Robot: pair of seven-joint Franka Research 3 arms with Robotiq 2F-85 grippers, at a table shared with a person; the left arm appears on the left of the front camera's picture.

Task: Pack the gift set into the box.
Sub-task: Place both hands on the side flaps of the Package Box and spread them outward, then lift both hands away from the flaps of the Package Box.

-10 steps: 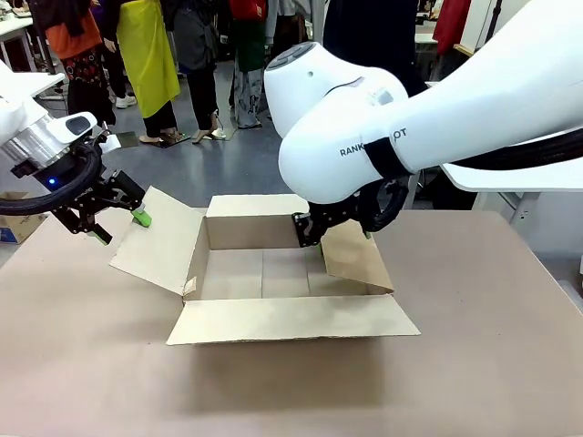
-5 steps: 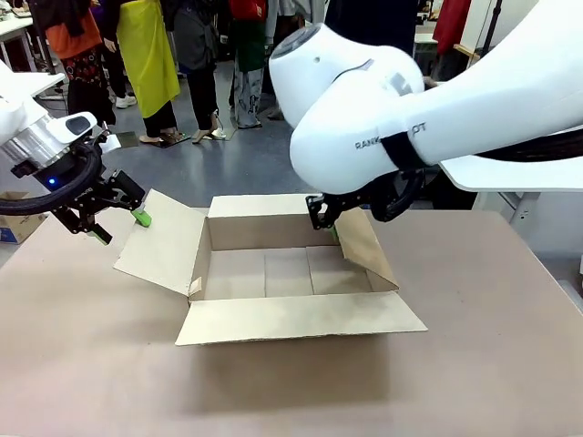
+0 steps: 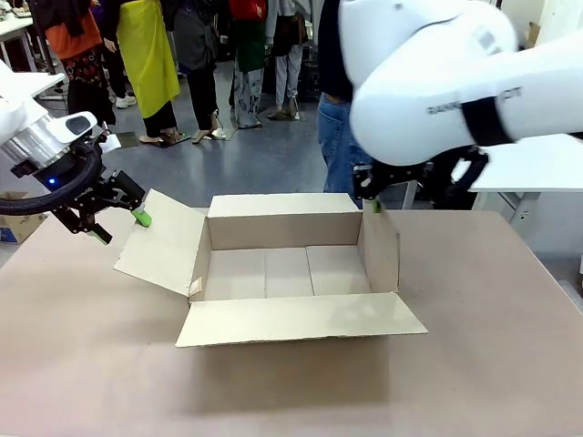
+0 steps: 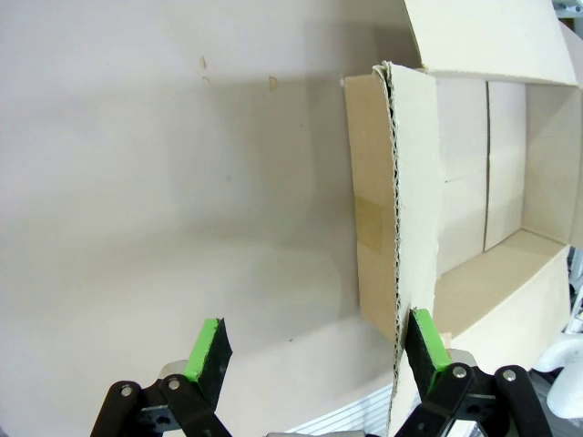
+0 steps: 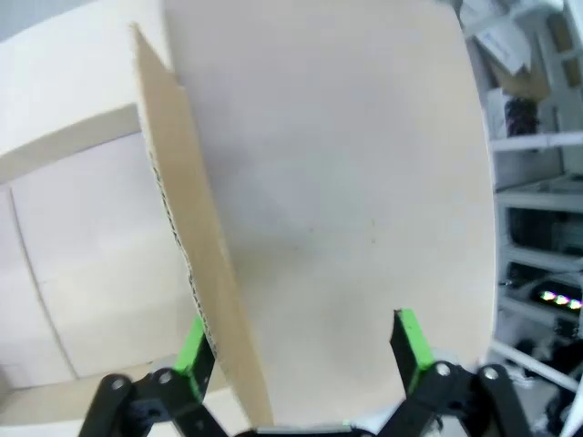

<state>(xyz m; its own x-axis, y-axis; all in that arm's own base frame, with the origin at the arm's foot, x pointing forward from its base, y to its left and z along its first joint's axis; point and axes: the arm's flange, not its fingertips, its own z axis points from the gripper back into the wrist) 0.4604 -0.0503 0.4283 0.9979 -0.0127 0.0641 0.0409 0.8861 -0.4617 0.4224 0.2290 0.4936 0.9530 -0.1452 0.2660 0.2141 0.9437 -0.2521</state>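
Front view, nearest to farthest. The brown desk [image 3: 91, 364] carries the box [image 3: 282, 273], which sits near the desk's middle with its opening upward and all four flaps unfolded. Its bare cardboard floor panels are visible inside.

(a) The near flap [image 3: 301, 319] is folded outward and lies almost flat, pointing toward the camera.

(b) The left flap [image 3: 164, 241] splays outward and upward at a slant. The left gripper [image 3: 121, 228] sits at this flap's outer edge. In the left wrist view its two fingers are spread wide. The flap's corrugated edge [image 4: 397, 228] passes between them, close against one green pad [image 4: 426, 339] and well apart from the other [image 4: 209, 341]. The gripper brackets the flap and does not clamp it.

(c) The right flap [image 3: 381, 250] stands close to upright on the box's right wall. The right gripper [image 3: 369, 202] hangs at the flap's top edge, near the far right corner. In the right wrist view its fingers are likewise spread wide. The flap rises between them, with its cut edge just beside one green pad [image 5: 193, 346] and its broad face turned toward the other [image 5: 410, 337]. Nothing is pinched.

(d) The far flap [image 3: 282, 205] is folded outward beyond the box's far wall, away from the camera.

(e) Beyond the desk's far edge a person in blue jeans [image 3: 335, 150] stands close behind the box. Several other people [image 3: 146, 64] stand farther back on the grey floor [image 3: 219, 164].
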